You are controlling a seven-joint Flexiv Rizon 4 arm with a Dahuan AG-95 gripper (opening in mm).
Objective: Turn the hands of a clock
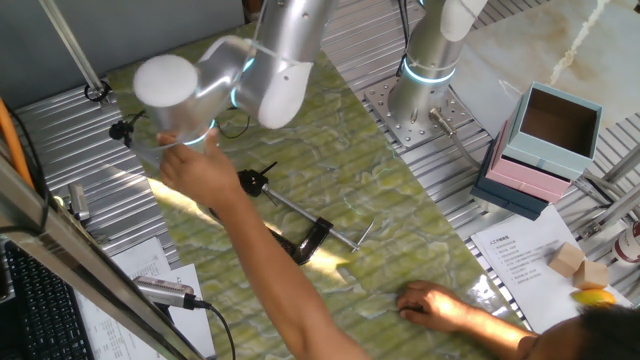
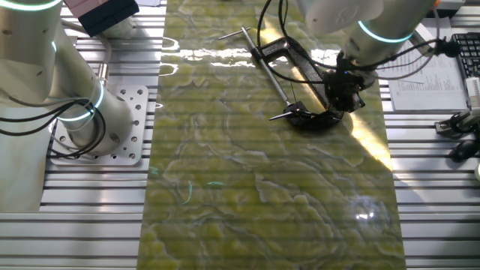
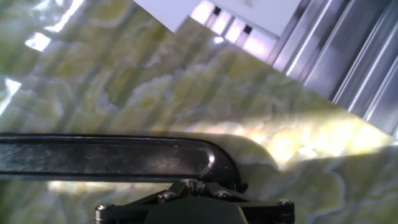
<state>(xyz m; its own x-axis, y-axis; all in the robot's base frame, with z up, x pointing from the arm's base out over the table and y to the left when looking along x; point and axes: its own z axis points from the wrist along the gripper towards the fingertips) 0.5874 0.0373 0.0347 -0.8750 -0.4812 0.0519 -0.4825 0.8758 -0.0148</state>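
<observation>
A black C-clamp [image 1: 310, 240] lies on the green marbled mat, with its silver screw rod [image 1: 305, 215] running along it. The clock hands [image 1: 262, 175] are thin black pointers at the clamp's far end; they also show in the other fixed view [image 2: 285, 114]. My gripper [image 2: 336, 109] stands just right of them, low over a black curved piece [image 2: 315, 121]. In the hand view my gripper [image 3: 194, 185] has its fingers drawn together, tips against a black bar [image 3: 112, 155]. In one fixed view a person's arm [image 1: 230, 215] hides the gripper.
The person's other hand [image 1: 440, 305] rests on the mat near the front. Pink and blue boxes [image 1: 545, 140] and papers [image 1: 520, 260] lie to the right. A second robot base [image 2: 82, 112] stands on the ribbed metal table. A keyboard [image 2: 469, 52] sits at the edge.
</observation>
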